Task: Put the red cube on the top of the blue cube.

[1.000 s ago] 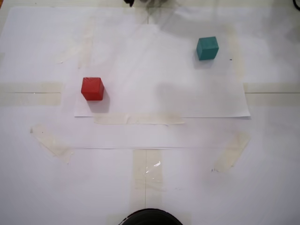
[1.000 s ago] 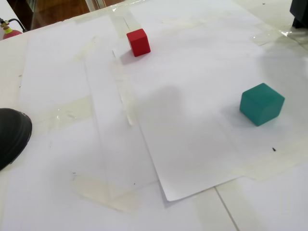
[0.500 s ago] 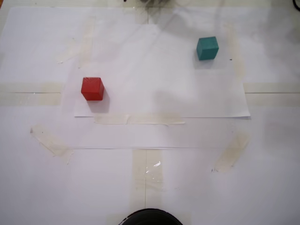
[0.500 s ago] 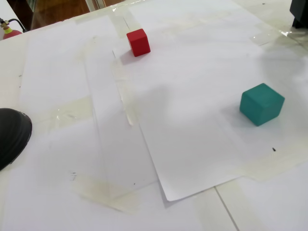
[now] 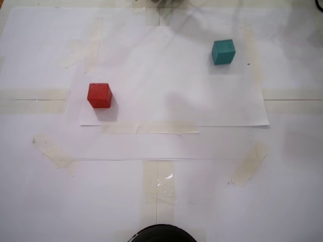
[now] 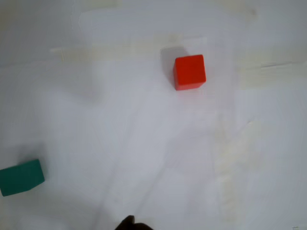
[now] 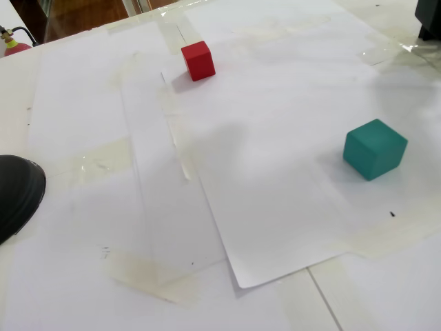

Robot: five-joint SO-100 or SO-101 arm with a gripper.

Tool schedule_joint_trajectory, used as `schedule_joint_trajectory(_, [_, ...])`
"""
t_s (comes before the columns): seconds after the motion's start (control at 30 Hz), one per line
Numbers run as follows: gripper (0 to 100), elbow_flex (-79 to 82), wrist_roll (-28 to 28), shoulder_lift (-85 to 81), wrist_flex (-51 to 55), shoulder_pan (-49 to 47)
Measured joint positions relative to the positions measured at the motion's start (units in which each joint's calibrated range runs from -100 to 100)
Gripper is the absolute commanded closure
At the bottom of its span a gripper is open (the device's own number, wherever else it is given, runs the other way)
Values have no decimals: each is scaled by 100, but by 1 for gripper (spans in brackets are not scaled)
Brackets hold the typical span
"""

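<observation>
Wrist view: red cube (image 6: 189,72) looks light, rigid; grip opposite flat faces. Tool's opening can't be told.

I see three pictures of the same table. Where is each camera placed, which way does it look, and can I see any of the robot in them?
A fixed view: high above, looking straight down on the red cube and the blue cube; only a blurred bit of the robot at the top edge.
Another fixed view: low beside the table, looking slantwise across it, red cube far, blue cube near; no clearly recognisable arm.
Wrist view: rides on the arm, looking down; just a dark tip at the bottom edge.
All three share both cubes, apart on white paper.
</observation>
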Motion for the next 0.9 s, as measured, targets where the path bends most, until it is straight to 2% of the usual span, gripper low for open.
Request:
schedule_joint_trajectory(0.5, [100,-380,-107,477,73,0])
schedule_joint_trajectory(0.9, [100,-1500,215,1831,-358,395])
